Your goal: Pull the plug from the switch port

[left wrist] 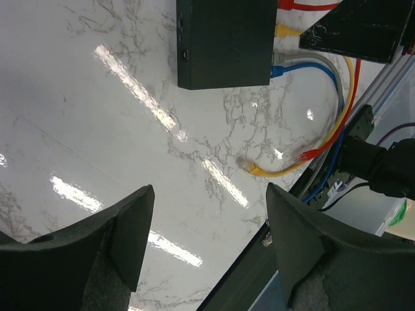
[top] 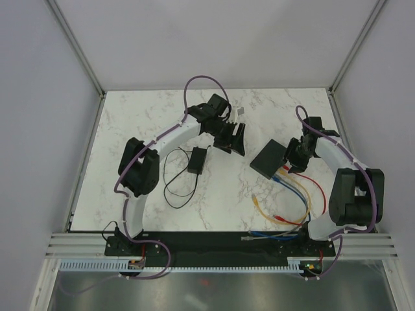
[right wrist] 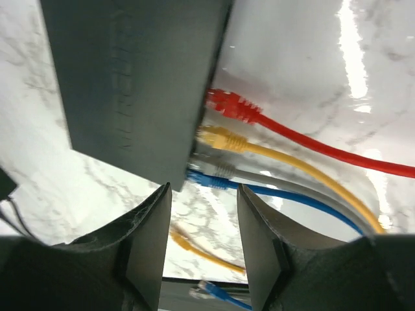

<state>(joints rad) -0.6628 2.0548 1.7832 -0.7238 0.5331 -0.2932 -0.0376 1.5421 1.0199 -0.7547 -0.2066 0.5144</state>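
The flat black switch (top: 269,158) lies right of centre on the marble table, also in the left wrist view (left wrist: 224,40) and the right wrist view (right wrist: 133,84). Red (right wrist: 235,105), yellow (right wrist: 220,138), grey (right wrist: 220,166) and blue (right wrist: 206,179) plugs sit in its sockets. My right gripper (right wrist: 204,223) is open, hovering just above the red plug, holding nothing; it shows from above (top: 297,159) at the switch's socket edge. My left gripper (left wrist: 209,220) is open and empty, raised over the table left of the switch (top: 231,137).
A small black power brick (top: 197,159) with a thin black cord lies left of centre. Red, yellow, grey and blue cables (top: 299,194) trail toward the near edge, with loose yellow (left wrist: 254,169) and red (left wrist: 305,155) plug ends on the table. Grey walls enclose the table.
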